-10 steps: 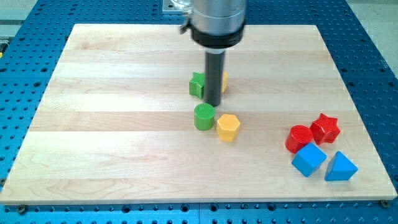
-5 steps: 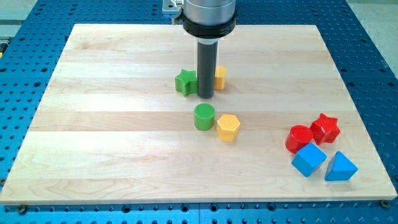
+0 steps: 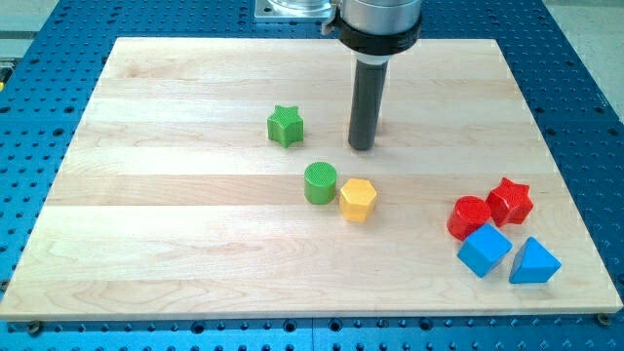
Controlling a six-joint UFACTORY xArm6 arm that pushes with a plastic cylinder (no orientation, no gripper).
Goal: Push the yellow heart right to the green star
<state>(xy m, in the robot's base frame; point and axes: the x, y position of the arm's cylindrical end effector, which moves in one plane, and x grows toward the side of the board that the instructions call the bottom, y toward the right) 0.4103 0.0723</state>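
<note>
Two blue blocks [image 3: 485, 250] sit nearest, red ones [image 3: 510, 201] behind. Mid-board: green cylinder [image 3: 320, 182] touching yellow hexagon [image 3: 358, 199]. Farther, my tip [image 3: 362, 147] stands right of the green star [image 3: 285, 126], apart; the yellow heart is hidden.

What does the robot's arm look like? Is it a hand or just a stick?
Just a stick, no hand. At the view's top is a fat round silvery metal part with a black ring round its bottom. From it hangs a straight dark grey rod, smooth and plain, with no markings or cables showing. My tip is the rod's flat lower end on the wooden board.
</note>
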